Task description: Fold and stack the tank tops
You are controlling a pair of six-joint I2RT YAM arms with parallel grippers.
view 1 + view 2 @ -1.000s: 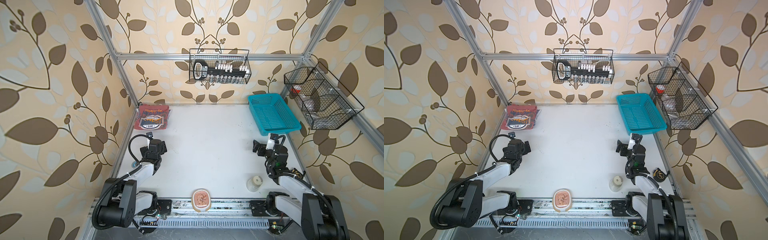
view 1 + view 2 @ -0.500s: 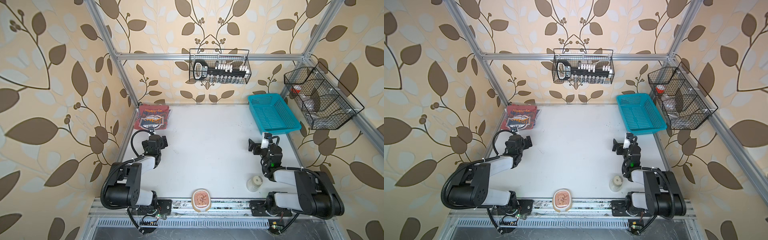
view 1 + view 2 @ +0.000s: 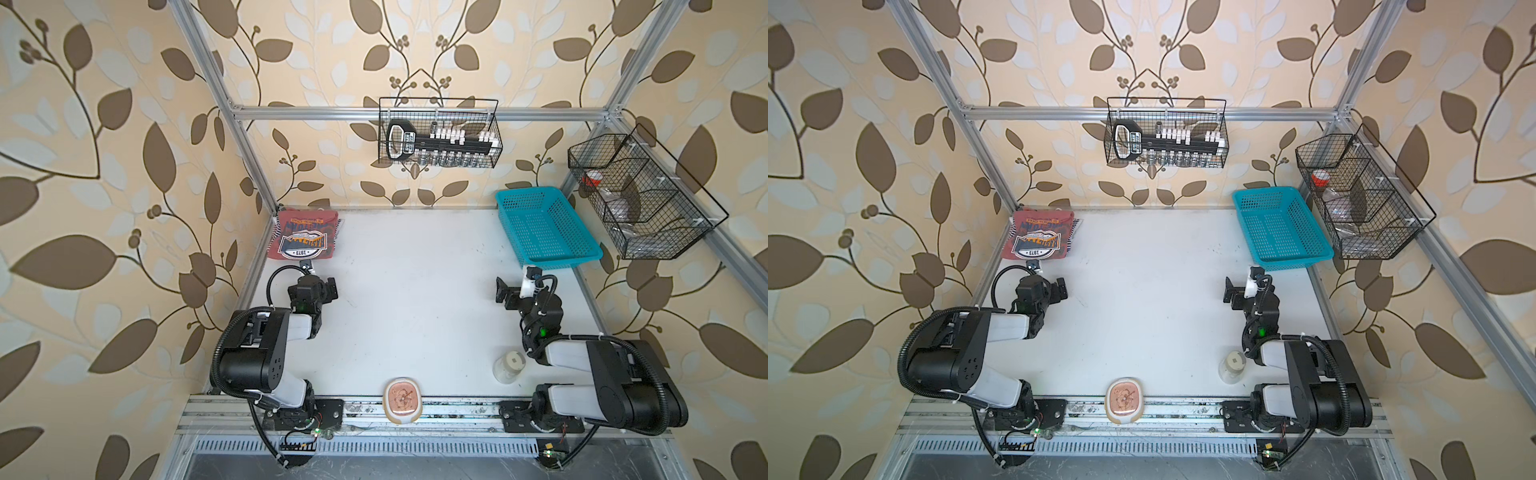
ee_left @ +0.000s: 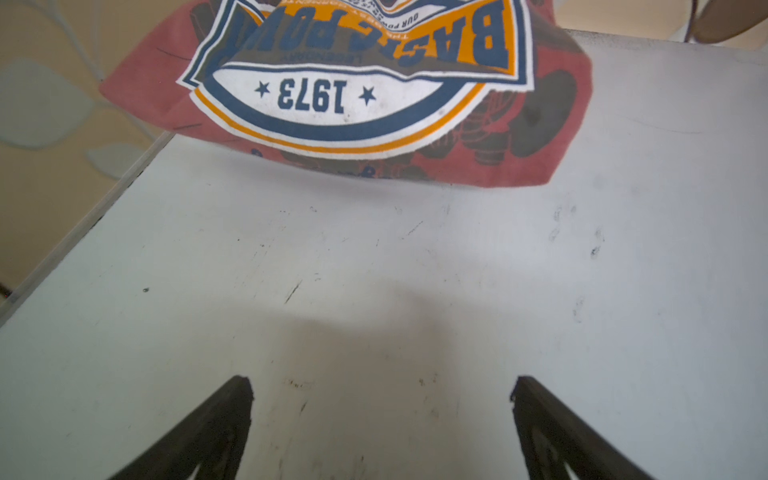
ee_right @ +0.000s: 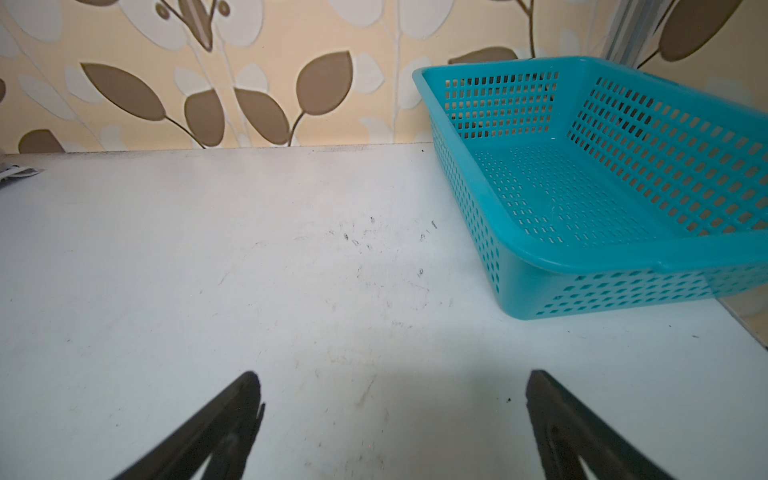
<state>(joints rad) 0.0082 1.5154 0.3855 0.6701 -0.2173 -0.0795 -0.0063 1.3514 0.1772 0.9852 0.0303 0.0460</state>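
**Two pincers standing open — tank tops lying in the far left corner**

The tank tops [image 3: 305, 240] are lying folded in one pile at the far left corner of the worktop [image 3: 415, 299], close against the back wall and the left frame rail. A dusty red one is sitting on top, its badge print with "1973" facing up. In both top views a navy-and-white striped edge is peeking out along the pile's right side. Whatever else is lying beneath is hidden.

The left pincer [image 4: 380, 384] is hanging low over bare worktop just in front of the pile, pointing at it and not touching it — its jaws are spread wide with nothing between them. The left arm is bending back toward its base at the near left.

The right pincer [image 5: 392, 380] is likewise released, its jaws wide apart over bare worktop and gripping nothing. It is pointing toward the back wall, with a teal basket [image 5: 623, 255] sitting just ahead and to its right, at the far right corner.

Near the front edge a small clear jar [image 3: 508, 366] is standing beside the right arm. An oval dish [image 3: 402, 401] is resting on the front rail between the two arm bases. A black wire rack [image 3: 469, 118] is hanging on the back wall and a second rack [image 3: 681, 232] on the right wall.
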